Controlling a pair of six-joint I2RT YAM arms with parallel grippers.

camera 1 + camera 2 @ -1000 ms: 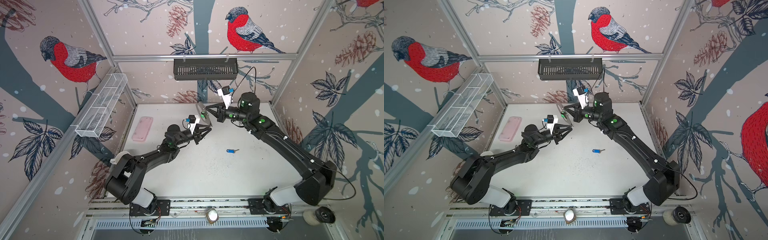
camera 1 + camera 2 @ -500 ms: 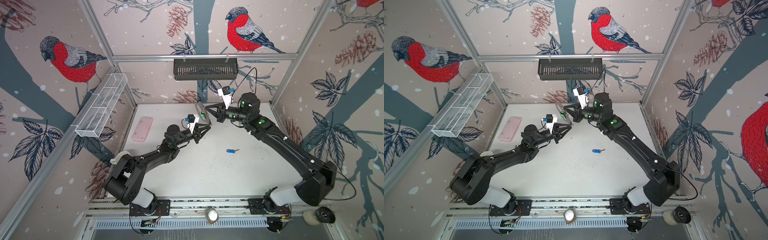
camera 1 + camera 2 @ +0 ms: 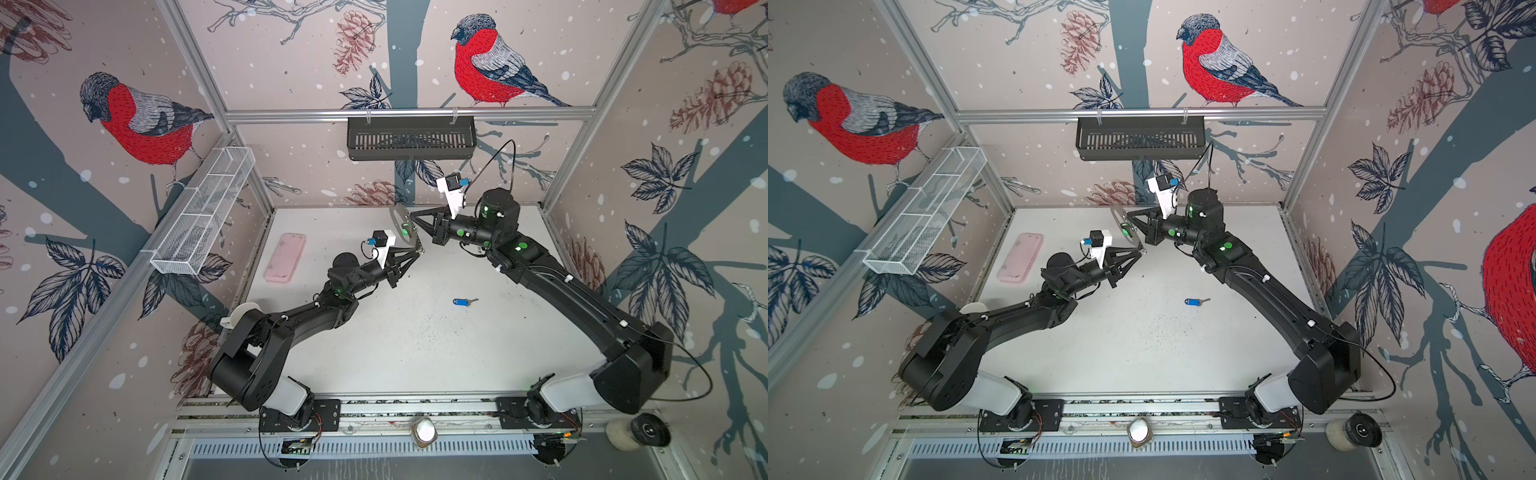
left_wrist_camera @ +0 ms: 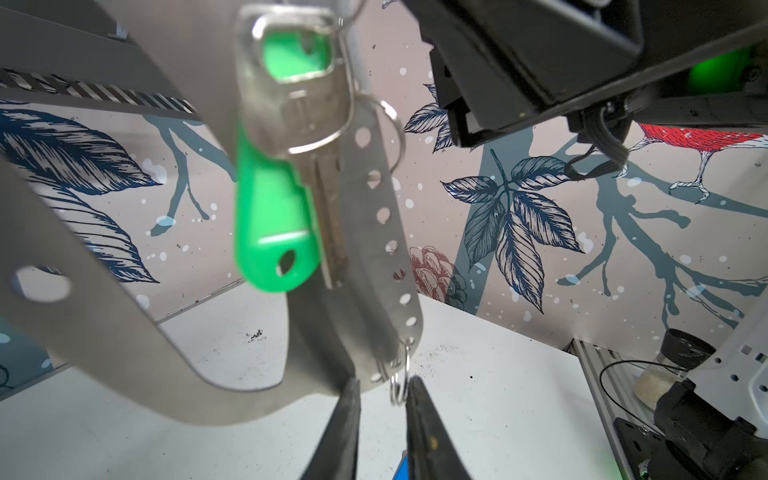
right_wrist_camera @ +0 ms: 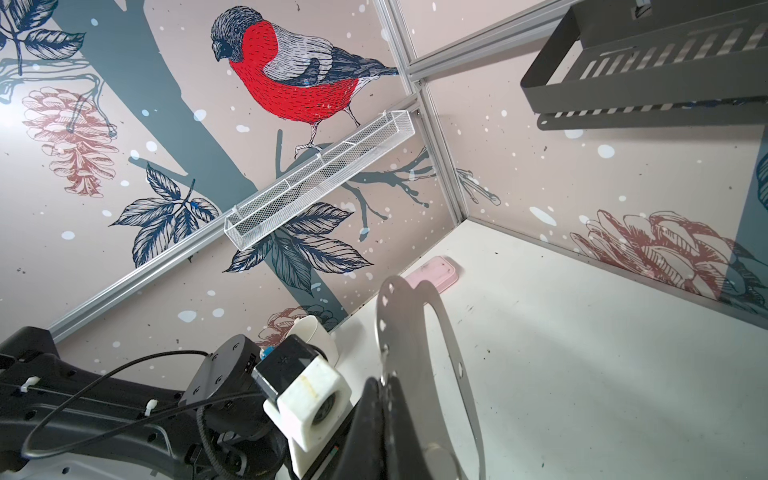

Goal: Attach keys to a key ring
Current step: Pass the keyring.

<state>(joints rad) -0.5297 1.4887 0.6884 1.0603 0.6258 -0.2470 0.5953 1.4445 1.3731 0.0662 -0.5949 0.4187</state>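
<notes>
My right gripper (image 3: pixel 411 216) holds the key ring (image 3: pixel 400 224), a thin grey metal plate with an oval cutout, upright above the table's far middle. It is shut on the plate's edge (image 5: pixel 399 324). A silver key with a green tag (image 4: pixel 270 224) hangs from a wire ring on the plate's row of holes. My left gripper (image 4: pixel 384 384) sits at the plate's lower corner in both top views (image 3: pixel 1142 250). Its jaws stand a narrow gap apart around a small wire ring (image 4: pixel 400 386), which touches one finger. The key with the blue tag (image 3: pixel 462 302) lies loose on the white table.
A pink oblong case (image 3: pixel 286 257) lies at the table's left. A white mesh basket (image 3: pixel 203 224) hangs on the left wall and a black slotted basket (image 3: pixel 409 137) on the back wall above the grippers.
</notes>
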